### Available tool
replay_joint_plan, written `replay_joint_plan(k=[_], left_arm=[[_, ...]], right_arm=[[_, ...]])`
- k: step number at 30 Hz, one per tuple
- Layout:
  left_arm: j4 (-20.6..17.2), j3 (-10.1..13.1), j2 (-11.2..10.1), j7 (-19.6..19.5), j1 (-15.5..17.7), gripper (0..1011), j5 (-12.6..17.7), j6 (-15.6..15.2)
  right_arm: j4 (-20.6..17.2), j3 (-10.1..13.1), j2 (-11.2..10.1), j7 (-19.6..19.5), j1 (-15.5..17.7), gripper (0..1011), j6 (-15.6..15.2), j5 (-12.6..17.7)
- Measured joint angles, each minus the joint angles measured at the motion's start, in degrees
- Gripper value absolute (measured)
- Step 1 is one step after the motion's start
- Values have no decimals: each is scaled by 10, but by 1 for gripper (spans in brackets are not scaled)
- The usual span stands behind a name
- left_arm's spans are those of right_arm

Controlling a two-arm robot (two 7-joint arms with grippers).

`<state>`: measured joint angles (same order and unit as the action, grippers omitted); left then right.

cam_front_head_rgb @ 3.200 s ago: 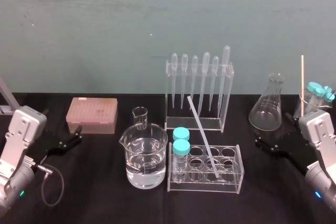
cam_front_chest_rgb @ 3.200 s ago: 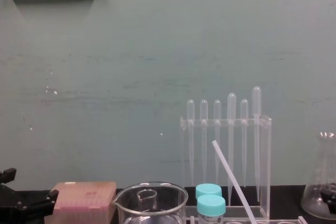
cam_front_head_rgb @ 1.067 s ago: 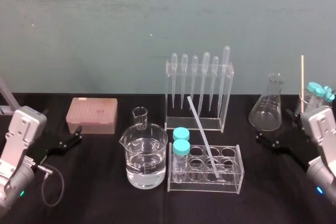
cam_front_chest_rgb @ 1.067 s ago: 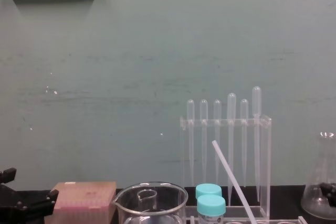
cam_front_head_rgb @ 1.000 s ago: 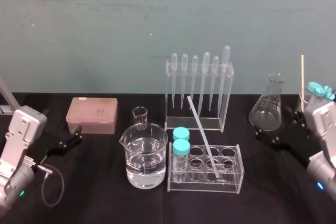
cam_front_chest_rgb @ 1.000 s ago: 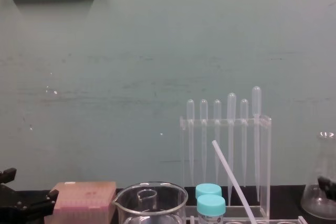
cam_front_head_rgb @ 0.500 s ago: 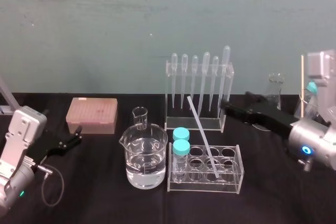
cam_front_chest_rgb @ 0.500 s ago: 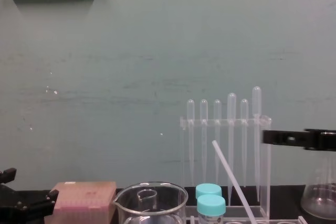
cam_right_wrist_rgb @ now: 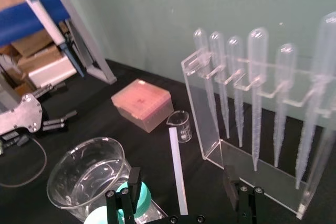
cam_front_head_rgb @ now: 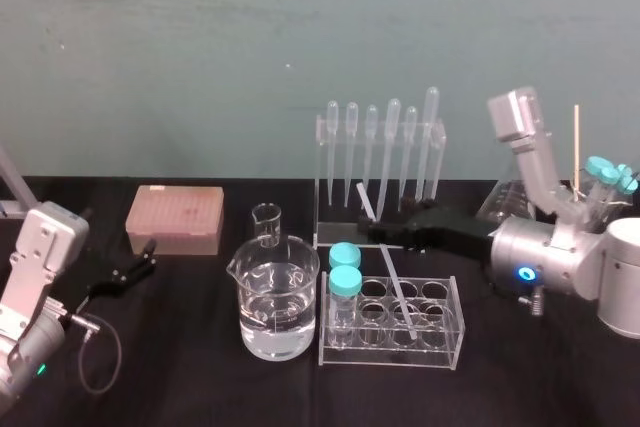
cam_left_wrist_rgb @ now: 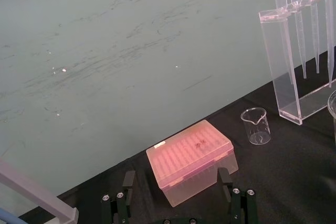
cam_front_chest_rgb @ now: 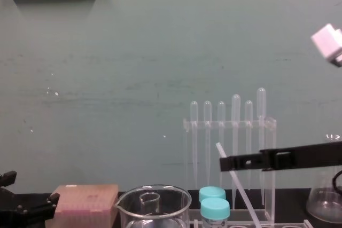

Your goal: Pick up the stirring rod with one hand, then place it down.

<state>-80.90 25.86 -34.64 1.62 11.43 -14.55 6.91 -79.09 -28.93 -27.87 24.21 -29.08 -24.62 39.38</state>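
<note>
So the stirring rod [cam_front_head_rgb: 397, 292] is standing in the clear test tube rack [cam_front_head_rgb: 450, 349], not lying flat. Its bottom end sits in one of the holes toward the rack's right side (can't tell exactly which), and the top leans off toward 11 o'clock, ending in front of the pipette rack [cam_front_head_rgb: 335, 235]. In the chest view the rod [cam_front_chest_rgb: 244, 194] runs as a slanted line up to about the level of the black fingers.

The right gripper [cam_front_head_rgb: 368, 231] is reaching in from 3 o'clock, held level, and it crosses the upper part of the rod. From the right wrist view its fingers [cam_right_wrist_rgb: 132, 181] are spread wide, with the rod [cam_right_wrist_rgb: 176, 174] between them and a clear gap on both sides. So it's released, not pinching anything. In the chest view the gripper [cam_front_chest_rgb: 224, 163] shows as a flat black bar, its tip at the rod's top end.

Around it: two blue-capped vials [cam_front_head_rgb: 345, 269] sit at the left end of the same rack. A big beaker of clear liquid [cam_front_head_rgb: 278, 297] is just beside the rack at 9 o'clock. A tiny beaker [cam_front_head_rgb: 266, 224] stands right behind the big one, and a pink tip box [cam_front_head_rgb: 175, 219] is farther out at 10 o'clock.

The left gripper [cam_front_head_rgb: 135, 267] is parked way off at 9 o'clock, near the pink box. Its fingers [cam_left_wrist_rgb: 128, 181] are apart and empty.
</note>
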Motion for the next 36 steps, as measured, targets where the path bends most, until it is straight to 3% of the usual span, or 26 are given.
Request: replay_joint_plan(k=[12,25,36], left_arm=[[0,0,0,0,0,1000,0,0],[0,0,0,0,0,1000,0,0],[0,0,0,0,0,1000,0,0]], right_arm=[[64,-47,31,12,-48,1003,30,-54],[72,-53,37,17,-51,1003,43,-96],[72,-53,38,17,-51,995,44,-95]])
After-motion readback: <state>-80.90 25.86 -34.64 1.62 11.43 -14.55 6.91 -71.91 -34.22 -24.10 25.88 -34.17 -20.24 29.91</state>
